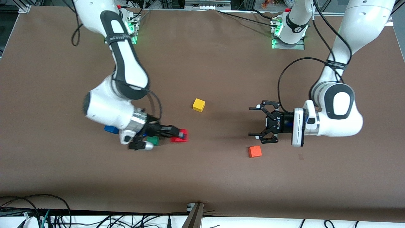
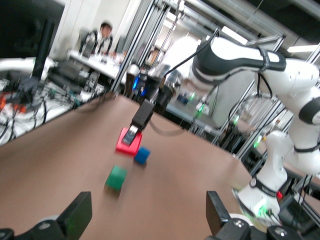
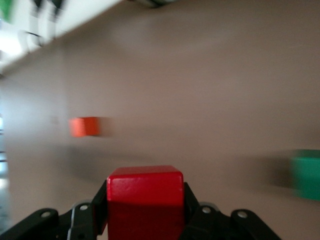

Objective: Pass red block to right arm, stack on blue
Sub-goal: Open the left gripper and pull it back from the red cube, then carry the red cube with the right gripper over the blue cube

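A brown table (image 1: 221, 177) fills the front view, with tangled cables (image 1: 47, 215) along the white floor at its near edge. In the left wrist view, aluminium frame posts (image 2: 150, 30), ceiling strip lights (image 2: 240, 35) and a cluttered desk (image 2: 95, 57) stand around it

I count five cubes over my worktop (image 1: 202, 177): one red (image 1: 180, 135), one blue (image 1: 110, 129), one green (image 1: 153, 140), one yellow (image 1: 198, 104), one orange (image 1: 254, 151). Two arms, each with one claw.
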Tool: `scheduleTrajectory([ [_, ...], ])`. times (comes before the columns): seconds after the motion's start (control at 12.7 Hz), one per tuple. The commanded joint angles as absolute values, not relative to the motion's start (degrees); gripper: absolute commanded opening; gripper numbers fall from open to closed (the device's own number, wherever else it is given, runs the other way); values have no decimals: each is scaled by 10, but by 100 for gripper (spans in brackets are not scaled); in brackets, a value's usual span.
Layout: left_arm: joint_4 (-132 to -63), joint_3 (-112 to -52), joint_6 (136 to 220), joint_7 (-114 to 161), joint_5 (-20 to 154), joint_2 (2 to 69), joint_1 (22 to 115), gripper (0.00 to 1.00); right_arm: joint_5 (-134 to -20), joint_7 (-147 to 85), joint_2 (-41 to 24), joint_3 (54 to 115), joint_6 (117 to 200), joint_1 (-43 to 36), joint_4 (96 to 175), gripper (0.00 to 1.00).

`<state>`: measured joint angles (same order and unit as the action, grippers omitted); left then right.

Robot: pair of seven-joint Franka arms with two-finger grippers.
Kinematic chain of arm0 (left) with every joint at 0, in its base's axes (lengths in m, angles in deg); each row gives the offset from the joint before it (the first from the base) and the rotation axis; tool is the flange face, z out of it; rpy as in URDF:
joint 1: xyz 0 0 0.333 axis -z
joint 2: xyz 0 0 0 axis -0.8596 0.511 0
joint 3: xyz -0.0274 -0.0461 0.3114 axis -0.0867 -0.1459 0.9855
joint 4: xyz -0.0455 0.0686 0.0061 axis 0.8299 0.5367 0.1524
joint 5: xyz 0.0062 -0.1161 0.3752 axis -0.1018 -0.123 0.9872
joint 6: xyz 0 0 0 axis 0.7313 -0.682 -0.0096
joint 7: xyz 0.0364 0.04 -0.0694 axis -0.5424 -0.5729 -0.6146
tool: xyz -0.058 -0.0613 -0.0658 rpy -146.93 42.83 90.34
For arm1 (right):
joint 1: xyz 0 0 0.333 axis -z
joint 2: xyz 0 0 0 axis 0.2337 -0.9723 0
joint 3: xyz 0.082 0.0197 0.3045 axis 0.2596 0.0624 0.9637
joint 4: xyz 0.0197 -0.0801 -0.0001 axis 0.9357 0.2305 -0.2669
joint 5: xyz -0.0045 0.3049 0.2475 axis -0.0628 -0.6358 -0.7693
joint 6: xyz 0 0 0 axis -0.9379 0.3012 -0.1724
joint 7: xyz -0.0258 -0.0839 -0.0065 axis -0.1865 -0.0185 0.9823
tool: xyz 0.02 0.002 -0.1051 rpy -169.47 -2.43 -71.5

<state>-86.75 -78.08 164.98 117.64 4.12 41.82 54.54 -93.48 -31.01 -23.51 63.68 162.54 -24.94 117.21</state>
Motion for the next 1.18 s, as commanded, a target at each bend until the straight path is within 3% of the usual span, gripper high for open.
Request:
scheduleTrajectory([
  [0.0,-875,-776,1641,1113,144,374,520,100,-775,-258,-219,575,1538,-257,1193,0],
  [0.16,-875,-775,1632,1083,235,366,491,100,-718,-249,-212,533,1505,-261,1218,0],
  [0.39,-878,-774,1629,1012,378,333,456,100,-615,-246,-172,510,1530,-268,1288,0],
  [0.71,-884,-774,1608,835,576,259,442,100,-590,-246,-105,487,1715,-285,1458,0],
  [1.1,-883,-805,1524,596,747,163,449,100,-592,-257,-93,486,1827,-324,1530,0],
])
